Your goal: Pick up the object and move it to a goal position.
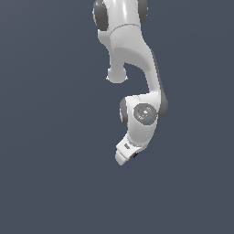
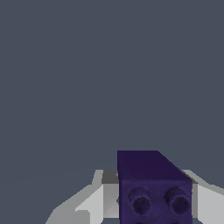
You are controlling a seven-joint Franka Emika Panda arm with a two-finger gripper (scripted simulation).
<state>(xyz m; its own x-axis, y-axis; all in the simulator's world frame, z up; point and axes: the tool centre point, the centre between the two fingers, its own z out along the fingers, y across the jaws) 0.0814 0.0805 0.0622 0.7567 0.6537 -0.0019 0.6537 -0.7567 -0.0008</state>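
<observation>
A: Start at the exterior view's left. What is there?

B: Plain dark slate-grey background and nothing more. The same flat tone fills the exterior view's right as well.

A: And toward the middle?

B: The white Franka arm (image 1: 132, 50) comes down from the top edge, with dark grey joint caps at its shoulder. Lower, a rounded wrist joint (image 1: 145, 113) carries a grey disc on its face. Below that the gripper (image 1: 124, 157) tilts downward and toward the exterior view's left.

A: Where is the cube?

B: In the exterior view the cube (image 1: 135, 155) shows only as a tiny dark speck at the gripper's tip, on the side facing the exterior view's right. It is too small there to read any shape.

A: Does the wrist camera help?

B: Yes. There the cube (image 2: 153, 188) is large and close, dark purple, with round hollow studs on its near face. A white finger (image 2: 94, 199) sits just beside one side of it, and another white finger (image 2: 210, 201) just beside the other.

A: So the tool has it?

B: The fingers are closed onto the cube, which sits between them, pressed from both sides. Beyond it the wrist view shows only the same grey.
</observation>
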